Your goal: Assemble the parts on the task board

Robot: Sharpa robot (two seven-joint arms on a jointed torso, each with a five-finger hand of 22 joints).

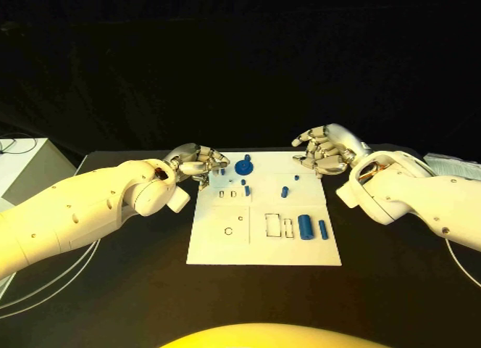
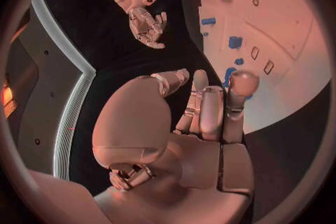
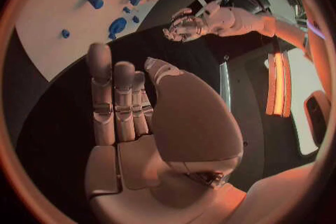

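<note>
I saw the task board (image 1: 225, 250) lying in the middle of the black table (image 1: 408, 290), blue parts (image 1: 304, 225) scattered across it: a round one (image 1: 244, 167) near the far edge, two upright cylinders by the right edge. My left hand (image 1: 199, 164) hovered at the board's far left corner, fingers curled in, holding nothing. My right hand (image 1: 322, 151) hung off the far right corner, likewise curled and empty.

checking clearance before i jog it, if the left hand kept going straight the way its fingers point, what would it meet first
Probably the small blue part just beyond the left hand, at the far edge of the white task board. Its fingertips seem almost over it already, though how high they are above it is unclear.
</note>
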